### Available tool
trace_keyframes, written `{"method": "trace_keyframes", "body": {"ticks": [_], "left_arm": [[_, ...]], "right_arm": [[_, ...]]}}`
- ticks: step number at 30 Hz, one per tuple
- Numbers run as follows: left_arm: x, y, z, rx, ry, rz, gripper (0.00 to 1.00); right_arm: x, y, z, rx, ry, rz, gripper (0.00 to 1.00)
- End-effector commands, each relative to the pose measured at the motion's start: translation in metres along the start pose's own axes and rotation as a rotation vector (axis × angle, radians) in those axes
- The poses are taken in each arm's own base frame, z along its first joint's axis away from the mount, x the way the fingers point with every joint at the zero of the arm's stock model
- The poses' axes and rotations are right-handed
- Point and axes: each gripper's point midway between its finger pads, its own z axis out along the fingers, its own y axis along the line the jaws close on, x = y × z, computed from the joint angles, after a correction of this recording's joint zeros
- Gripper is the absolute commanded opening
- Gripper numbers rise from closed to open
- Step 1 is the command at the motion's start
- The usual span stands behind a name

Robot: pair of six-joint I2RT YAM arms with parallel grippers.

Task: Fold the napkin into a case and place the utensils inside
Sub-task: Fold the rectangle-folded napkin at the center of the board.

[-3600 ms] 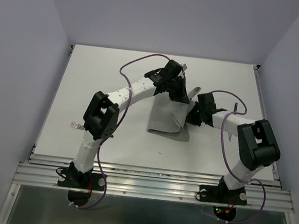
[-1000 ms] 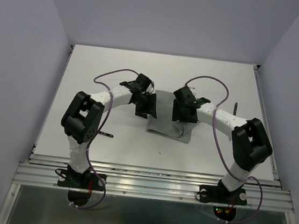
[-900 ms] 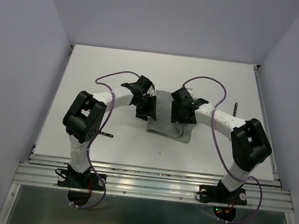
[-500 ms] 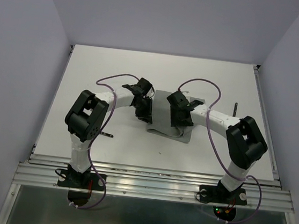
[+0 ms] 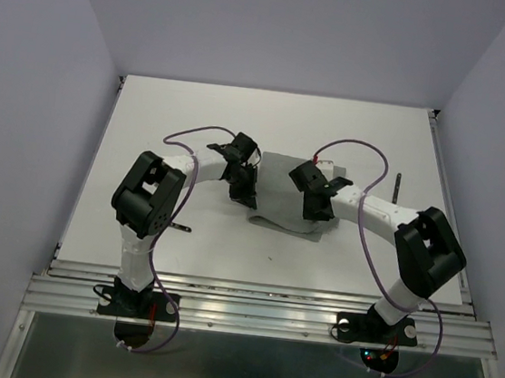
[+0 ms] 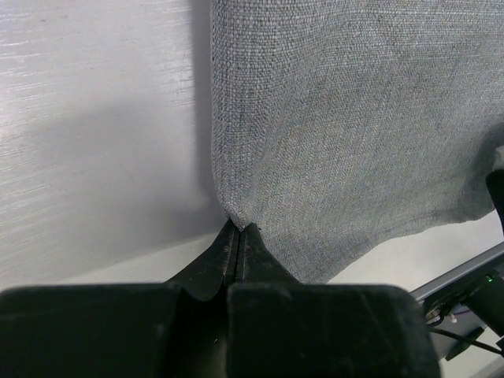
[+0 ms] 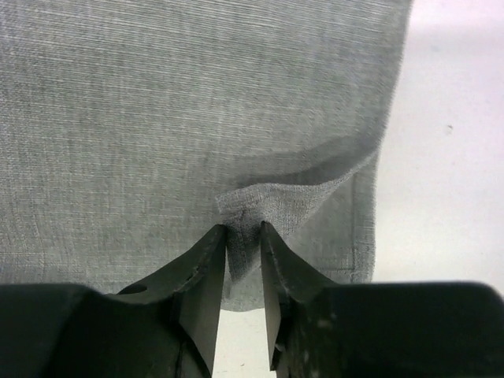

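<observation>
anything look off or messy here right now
Nothing spilled or damaged. The napkin is puckered near its right edge, where a small fold sits between the right gripper's open fingertips; the left gripper pinches its left edge. The right utensil and left utensil lie far apart, on opposite sides of it.

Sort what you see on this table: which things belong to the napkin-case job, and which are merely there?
Job: plain grey cloth napkin; slim dark utensil at right; second dark utensil at left; left gripper and right gripper, only the left pinching the napkin.
Merely there: purple cables; aluminium rail.
</observation>
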Motion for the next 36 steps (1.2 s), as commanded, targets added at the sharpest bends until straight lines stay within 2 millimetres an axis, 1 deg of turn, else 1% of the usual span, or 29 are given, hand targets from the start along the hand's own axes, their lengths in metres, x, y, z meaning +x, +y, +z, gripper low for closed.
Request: {"method": "trace_keyframes", "body": {"ticks": [1,2,4,5,7,9,10,11,13,16,19,21,22,23,24,25,26,27,29,30,31,32,33,36], "left_arm": [[0.008,0.004,0.003,-0.006,0.018,0.002,0.0],[0.009,0.004,0.003,-0.007,0.019,0.002,0.0],[0.008,0.003,0.004,-0.002,0.019,0.004,0.0],[0.008,0.003,0.004,-0.002,0.021,0.005,0.0],[0.008,0.002,0.004,0.001,0.021,0.01,0.0],[0.007,0.002,0.004,0.001,0.018,0.013,0.0],[0.007,0.002,0.003,0.002,0.017,0.013,0.0],[0.007,0.002,0.003,0.006,0.017,0.012,0.0],[0.007,0.0,0.002,0.016,0.012,0.014,0.0],[0.006,-0.003,0.0,0.03,0.005,0.02,0.0],[0.006,-0.004,-0.002,0.032,-0.001,0.026,0.0],[0.006,-0.003,-0.003,0.031,-0.002,0.029,0.0],[0.006,-0.003,-0.004,0.031,-0.004,0.03,0.03],[0.006,-0.004,-0.005,0.033,-0.007,0.031,0.08],[0.005,-0.004,-0.008,0.037,-0.014,0.034,0.14],[0.005,-0.005,-0.009,0.04,-0.017,0.036,0.16],[0.004,-0.007,-0.012,0.042,-0.026,0.039,0.2],[0.003,-0.007,-0.015,0.04,-0.029,0.041,0.25],[-0.003,-0.007,-0.023,0.023,-0.058,0.048,0.31],[-0.006,-0.006,-0.027,0.015,-0.071,0.054,0.34],[-0.011,-0.006,-0.034,-0.003,-0.092,0.059,0.42],[-0.013,-0.006,-0.039,-0.009,-0.103,0.063,0.46],[-0.019,-0.007,-0.047,-0.017,-0.122,0.071,0.49],[-0.029,-0.005,-0.062,-0.047,-0.161,0.08,0.5]], "right_arm": [[0.006,-0.024,-0.011,0.072,-0.034,0.072,0.32],[0.012,-0.027,-0.012,0.08,-0.026,0.077,0.36],[0.02,-0.034,-0.016,0.087,-0.02,0.104,0.4],[0.029,-0.04,-0.015,0.099,-0.009,0.107,0.45],[0.03,-0.044,-0.024,0.085,-0.024,0.147,0.47],[0.032,-0.047,-0.028,0.075,-0.037,0.181,0.47],[0.027,-0.048,-0.035,0.056,-0.06,0.203,0.47],[0.024,-0.049,-0.037,0.044,-0.068,0.223,0.46],[0.016,-0.049,-0.04,0.01,-0.085,0.266,0.45],[-0.008,-0.053,-0.043,-0.089,-0.111,0.365,0.43],[-0.023,-0.055,-0.044,-0.147,-0.131,0.407,0.43],[-0.033,-0.06,-0.036,-0.183,-0.126,0.443,0.42],[-0.036,-0.062,-0.032,-0.192,-0.124,0.456,0.42],[-0.035,-0.062,-0.029,-0.219,-0.108,0.468,0.42],[-0.042,-0.072,-0.018,-0.216,-0.111,0.498,0.42],[-0.046,-0.076,-0.014,-0.224,-0.11,0.515,0.42],[-0.048,-0.076,-0.011,-0.259,-0.095,0.526,0.42],[-0.054,-0.085,0.0,-0.258,-0.093,0.55,0.42],[-0.059,-0.083,0.007,-0.279,-0.082,0.535,0.42],[-0.068,-0.087,0.01,-0.267,-0.094,0.519,0.43],[-0.064,-0.087,0.022,-0.247,-0.067,0.504,0.43],[-0.065,-0.087,0.026,-0.242,-0.061,0.493,0.45],[-0.065,-0.085,0.034,-0.235,-0.046,0.471,0.46],[-0.067,-0.089,0.045,-0.214,-0.041,0.455,0.47]]}}
